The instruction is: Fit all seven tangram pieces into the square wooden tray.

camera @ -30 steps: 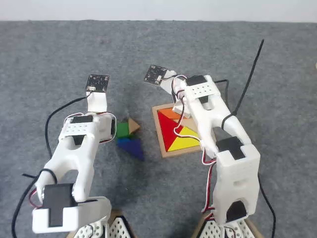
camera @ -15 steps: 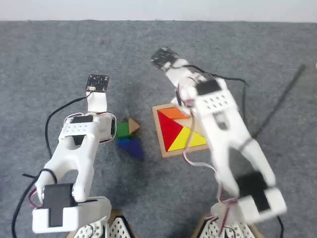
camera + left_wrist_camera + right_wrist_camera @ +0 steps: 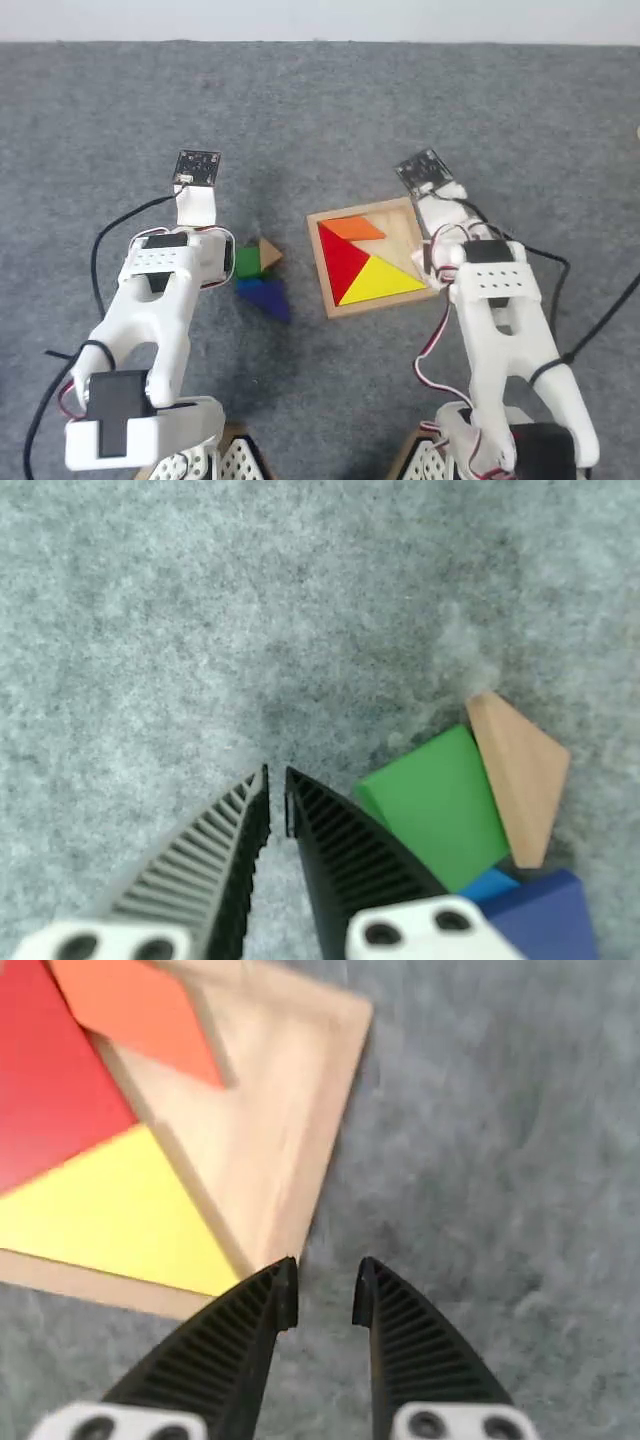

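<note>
The square wooden tray (image 3: pixel 399 221) lies mid-table holding an orange piece (image 3: pixel 353 228), a red triangle (image 3: pixel 340 259) and a yellow triangle (image 3: pixel 377 279). Its right part is bare wood (image 3: pixel 270 1130). Left of the tray, a green piece (image 3: pixel 248 262), a tan triangle (image 3: pixel 269 254) and blue pieces (image 3: pixel 266 294) cluster on the carpet. My left gripper (image 3: pixel 276 778) is shut and empty, low over the carpet beside the green piece (image 3: pixel 440 805). Just off the tray's right edge, my right gripper (image 3: pixel 325 1278) hangs slightly open and holds nothing.
Grey carpet (image 3: pixel 320 110) covers the table all around. The left arm (image 3: pixel 160 290) stands left of the loose pieces, the right arm (image 3: pixel 500 320) right of the tray. Cables trail beside both arms.
The right arm has swung from over the tray's far edge across to the tray's right edge. The left arm and all pieces have stayed put.
</note>
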Robot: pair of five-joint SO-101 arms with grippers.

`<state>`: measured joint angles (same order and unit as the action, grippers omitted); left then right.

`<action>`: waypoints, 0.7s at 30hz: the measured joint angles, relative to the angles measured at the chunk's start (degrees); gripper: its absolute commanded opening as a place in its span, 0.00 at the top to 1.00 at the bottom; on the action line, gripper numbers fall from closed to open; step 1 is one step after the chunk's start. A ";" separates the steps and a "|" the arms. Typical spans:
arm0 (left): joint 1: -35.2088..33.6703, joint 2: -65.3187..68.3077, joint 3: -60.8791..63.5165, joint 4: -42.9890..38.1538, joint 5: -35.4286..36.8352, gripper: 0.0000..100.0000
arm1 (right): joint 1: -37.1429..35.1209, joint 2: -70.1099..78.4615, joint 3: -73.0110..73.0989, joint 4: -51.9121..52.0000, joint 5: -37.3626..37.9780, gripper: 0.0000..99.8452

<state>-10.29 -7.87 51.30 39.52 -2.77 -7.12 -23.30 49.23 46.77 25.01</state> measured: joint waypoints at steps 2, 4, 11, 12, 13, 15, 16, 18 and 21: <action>0.00 0.00 0.00 0.00 0.00 0.97 | 1.23 0.00 0.35 -1.41 0.00 0.88; 0.00 0.00 0.00 0.00 0.00 0.97 | 1.67 0.00 0.35 -2.11 0.00 0.88; 0.00 0.00 0.00 0.00 0.00 0.97 | 1.41 4.22 -0.79 -2.64 -0.79 0.88; 0.00 0.00 0.00 0.00 0.00 0.97 | 1.41 6.51 -2.20 -2.64 -1.49 0.87; 0.00 0.00 0.00 0.00 0.00 0.97 | 1.41 9.05 -4.13 -2.64 -2.11 0.86; 0.00 0.00 0.00 0.00 0.00 0.97 | 1.49 14.59 -8.70 -2.64 -2.99 0.81; 0.00 0.00 0.00 0.00 0.00 0.97 | 1.49 17.49 -10.99 -2.64 -3.08 0.79; 0.00 0.00 0.00 0.00 0.00 0.97 | 0.88 22.42 -14.86 -2.64 -3.34 0.78; 0.00 0.00 0.00 0.00 0.00 0.97 | -0.79 28.48 -19.08 -2.64 -3.34 0.79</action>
<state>-10.29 -7.87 51.30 39.52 -2.77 -7.91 5.19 30.15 44.13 21.67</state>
